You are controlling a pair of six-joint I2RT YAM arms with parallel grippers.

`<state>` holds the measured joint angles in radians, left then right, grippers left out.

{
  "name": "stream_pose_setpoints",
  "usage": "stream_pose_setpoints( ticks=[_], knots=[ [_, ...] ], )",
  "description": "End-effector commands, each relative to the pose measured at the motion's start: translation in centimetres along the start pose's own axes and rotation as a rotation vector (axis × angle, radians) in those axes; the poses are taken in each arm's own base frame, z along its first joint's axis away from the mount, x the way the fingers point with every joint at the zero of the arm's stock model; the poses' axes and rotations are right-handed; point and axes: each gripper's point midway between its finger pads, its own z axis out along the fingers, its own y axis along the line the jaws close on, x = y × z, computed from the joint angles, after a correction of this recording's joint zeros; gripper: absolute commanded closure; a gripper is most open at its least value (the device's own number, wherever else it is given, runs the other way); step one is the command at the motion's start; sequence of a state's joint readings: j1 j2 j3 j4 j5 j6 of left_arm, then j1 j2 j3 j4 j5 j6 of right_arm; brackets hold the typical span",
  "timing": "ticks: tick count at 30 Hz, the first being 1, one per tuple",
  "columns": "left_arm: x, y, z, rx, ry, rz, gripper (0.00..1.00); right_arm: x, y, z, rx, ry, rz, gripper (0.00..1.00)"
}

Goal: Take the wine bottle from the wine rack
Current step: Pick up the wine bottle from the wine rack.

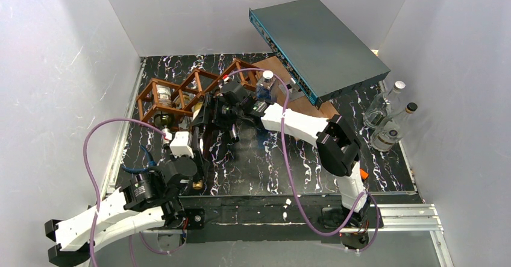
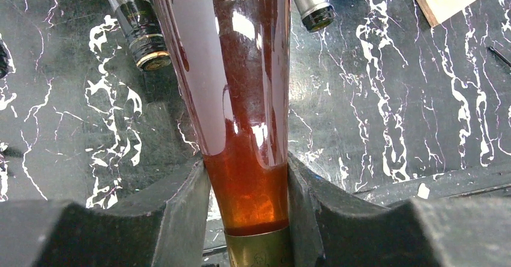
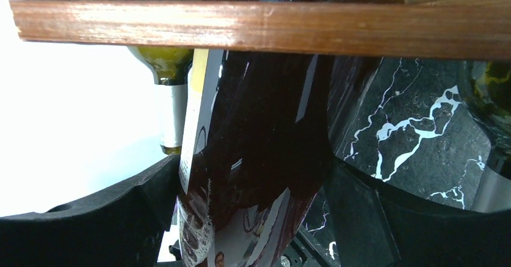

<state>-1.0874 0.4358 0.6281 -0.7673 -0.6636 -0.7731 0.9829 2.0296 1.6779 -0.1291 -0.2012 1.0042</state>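
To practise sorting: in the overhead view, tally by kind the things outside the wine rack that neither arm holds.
Clear glass bottles: 2
Blue bottle: 1
Wooden board: 1
Flat teal-edged box: 1
Blue-handled tool: 1
Orange item: 1
Total: at least 7

- wine bottle [image 2: 241, 98]: dark glass, red-amber where light passes through the neck, gold foil at the mouth end, pale label on the body. Neck points to the near edge and the body sits under a rack bar. Neck pinched in left gripper [image 2: 248, 219], body in right gripper [image 3: 253, 207].
- wine rack [image 1: 181, 89]: red-brown thin-bar lattice with diamond cells, upright along the far edge, from the far-left corner to mid-desk.
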Motion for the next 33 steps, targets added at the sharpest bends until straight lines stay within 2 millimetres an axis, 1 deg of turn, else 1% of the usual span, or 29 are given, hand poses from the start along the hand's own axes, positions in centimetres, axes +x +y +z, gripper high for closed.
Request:
stream_pose_setpoints(
  ticks=[1, 6, 14, 21, 25, 33],
  knots=[
    [-8.5, -4.6, -3.5, 0.209, -0.217, -0.206, 1.0, -1.4, 7.5, -2.4, -0.224, -0.072, -0.097, 0.27],
    [-8.7, -4.9, -3.9, 0.227, -0.205, -0.209, 1.0, -1.0, 8.3, -2.7, -0.239, -0.063, -0.092, 0.27],
    [-8.3, -5.1, -4.6, 0.247, -0.158, -0.218, 1.0, -0.4, 8.3, -3.8, -0.235, -0.058, -0.072, 0.27],
    [-8.3, -5.8, -4.9, 0.271, -0.129, -0.226, 1.0, 0.4, 8.4, -4.6, -0.227, -0.051, -0.056, 0.26],
    [-8.3, -6.3, -5.2, 0.275, -0.102, -0.221, 1.0, 0.6, 8.3, -4.7, -0.222, -0.048, -0.045, 0.26],
    [-8.3, -6.0, -6.1, 0.277, -0.066, -0.228, 1.0, 1.0, 8.0, -4.8, -0.213, -0.035, -0.006, 0.25]
  ],
)
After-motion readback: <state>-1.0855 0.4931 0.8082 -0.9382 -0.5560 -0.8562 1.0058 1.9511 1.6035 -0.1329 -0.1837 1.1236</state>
